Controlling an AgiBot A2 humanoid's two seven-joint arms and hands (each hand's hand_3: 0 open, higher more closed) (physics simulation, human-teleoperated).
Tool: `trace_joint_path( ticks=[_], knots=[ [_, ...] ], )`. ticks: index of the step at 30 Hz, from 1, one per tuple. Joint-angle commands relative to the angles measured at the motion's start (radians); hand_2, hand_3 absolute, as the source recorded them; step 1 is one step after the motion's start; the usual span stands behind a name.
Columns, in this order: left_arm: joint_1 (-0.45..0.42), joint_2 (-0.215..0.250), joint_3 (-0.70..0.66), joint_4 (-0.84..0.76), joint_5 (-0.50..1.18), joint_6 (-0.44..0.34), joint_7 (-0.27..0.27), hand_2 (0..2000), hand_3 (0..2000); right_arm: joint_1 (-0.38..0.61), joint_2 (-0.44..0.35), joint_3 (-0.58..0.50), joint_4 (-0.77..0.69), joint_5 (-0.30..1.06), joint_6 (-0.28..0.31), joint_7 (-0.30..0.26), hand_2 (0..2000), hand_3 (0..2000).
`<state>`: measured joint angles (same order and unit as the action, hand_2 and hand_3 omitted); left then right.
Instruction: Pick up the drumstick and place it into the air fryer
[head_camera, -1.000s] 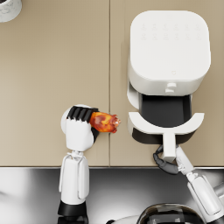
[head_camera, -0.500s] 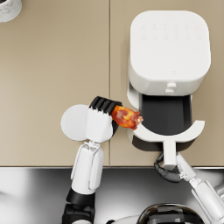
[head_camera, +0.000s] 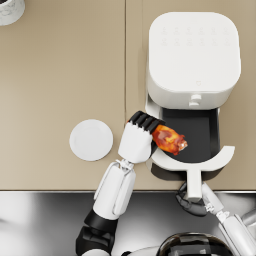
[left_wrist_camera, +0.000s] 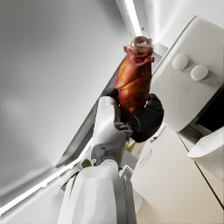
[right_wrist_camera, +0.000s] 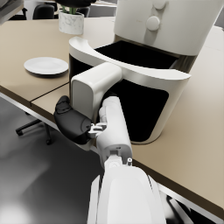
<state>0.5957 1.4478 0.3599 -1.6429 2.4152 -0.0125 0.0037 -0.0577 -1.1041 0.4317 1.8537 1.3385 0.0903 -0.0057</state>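
Note:
The browned drumstick (head_camera: 169, 139) is held by my left hand (head_camera: 138, 138) just over the left rim of the air fryer's pulled-out drawer (head_camera: 224, 156). In the left wrist view the drumstick (left_wrist_camera: 134, 78) stands up out of the dark fingers of my left hand (left_wrist_camera: 141, 115), next to the fryer body (left_wrist_camera: 192, 92). The white air fryer (head_camera: 193, 55) stands at the back right with its black basket open toward me. My right hand (head_camera: 192, 199) grips the drawer handle (head_camera: 193, 181); the right wrist view shows that right hand (right_wrist_camera: 74, 122) wrapped around the handle (right_wrist_camera: 92, 92).
A round white plate (head_camera: 91, 140) lies on the tan table left of my left hand, also in the right wrist view as a plate (right_wrist_camera: 46, 65). A white pot (head_camera: 10, 10) sits at the far left corner. The table's front edge (head_camera: 60, 189) borders a dark floor.
My left hand has carried the drumstick off the plate, up and right to the drawer's rim. The plate is now uncovered. The right hand stays on the handle.

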Motion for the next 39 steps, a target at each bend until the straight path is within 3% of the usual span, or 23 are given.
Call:
trace_joint_path(
  ticks=[1,5,7,8,9,11,13,18,22,23,28,38,39],
  knots=[
    [0.04,0.03,0.078,0.016,0.0,0.0,0.0,2000,2000,-0.004,-0.004,-0.003,-0.002,0.0,0.017,0.002,2000,2000],
    [0.088,0.079,0.139,0.085,0.0,-0.001,0.0,2000,2000,-0.012,-0.011,-0.022,-0.002,0.0,0.077,-0.005,2000,2000],
    [0.105,0.097,0.155,0.11,0.0,-0.002,0.0,2000,2000,-0.013,-0.012,-0.035,0.002,0.001,0.14,-0.01,2000,2000],
    [0.106,0.1,0.166,0.123,0.0,-0.002,0.0,639,1673,-0.014,-0.012,-0.037,0.0,0.0,0.172,-0.007,2000,2000],
    [0.104,0.1,0.165,0.135,0.0,0.002,-0.001,0,1347,-0.014,-0.012,-0.039,-0.001,0.0,0.197,-0.005,2000,2000],
    [0.094,0.097,0.161,0.147,0.0,-0.002,-0.001,0,693,-0.015,-0.012,-0.058,-0.003,0.0,0.277,-0.002,2000,2000],
    [0.053,0.073,0.143,0.121,0.0,-0.01,-0.001,0,40,-0.016,-0.012,-0.064,-0.004,0.0,0.294,-0.002,2000,2000],
    [-0.136,-0.027,-0.057,0.021,0.0,0.005,-0.003,0,0,-0.016,-0.013,-0.065,-0.007,-0.001,0.305,0.008,2000,2000],
    [-0.21,-0.025,-0.304,-0.072,0.0,0.028,-0.008,0,0,-0.015,-0.013,-0.065,-0.005,0.0,0.311,0.0,2000,2000],
    [-0.215,-0.021,-0.36,-0.087,0.0,0.024,-0.007,0,0,0.012,-0.107,0.397,0.228,0.0,0.313,-0.001,2000,2000],
    [-0.213,-0.024,-0.56,-0.112,0.0,0.014,-0.004,0,0,0.067,-0.25,0.237,0.119,0.001,0.352,-0.006,2000,2000],
    [-0.215,-0.042,-0.669,-0.16,-0.001,0.012,-0.003,0,0,0.239,-0.465,-0.023,-0.075,0.009,0.413,-0.027,2000,2000],
    [-0.218,-0.043,-0.68,-0.172,-0.001,0.012,-0.003,0,0,0.417,-0.217,0.202,-0.107,0.009,0.414,-0.028,2000,2000]
  ],
)
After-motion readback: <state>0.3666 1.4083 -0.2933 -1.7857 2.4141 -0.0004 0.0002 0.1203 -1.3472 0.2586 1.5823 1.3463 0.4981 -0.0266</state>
